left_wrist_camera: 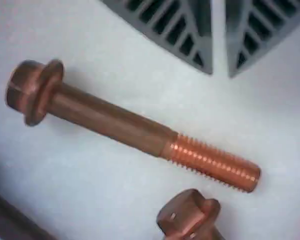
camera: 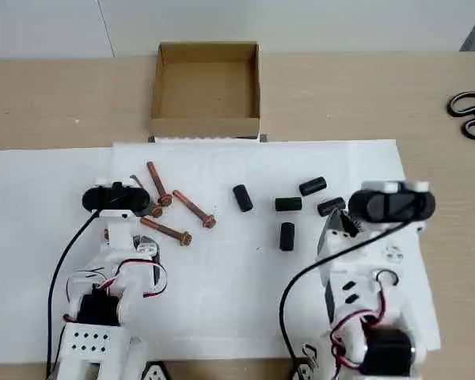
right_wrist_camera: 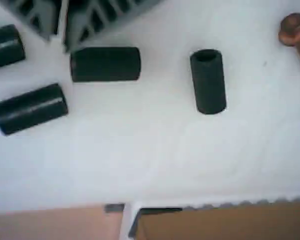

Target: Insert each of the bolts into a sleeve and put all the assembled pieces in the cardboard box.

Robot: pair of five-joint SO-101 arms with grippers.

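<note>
Nearest the left wrist camera, a copper-coloured bolt [left_wrist_camera: 130, 125] lies flat on the white sheet [left_wrist_camera: 80, 190]. The left claw [left_wrist_camera: 219, 70] is near its shank without touching it, fingers close together and gripping nothing. From above, four bolts [camera: 194, 208] lie loose on the sheet beside the left arm, one of them partly under it. The cardboard box [camera: 206, 125] stands on the surface [camera: 47, 103] at the sheet's far edge, well apart from the parts. Five black sleeves [camera: 288, 204] lie scattered to the right of the bolts, none fitted to a bolt. The right claw [right_wrist_camera: 62, 42] is just beside one sleeve, fingers together and gripping nothing. Scissors [camera: 471, 115] lie at the far right.
</note>
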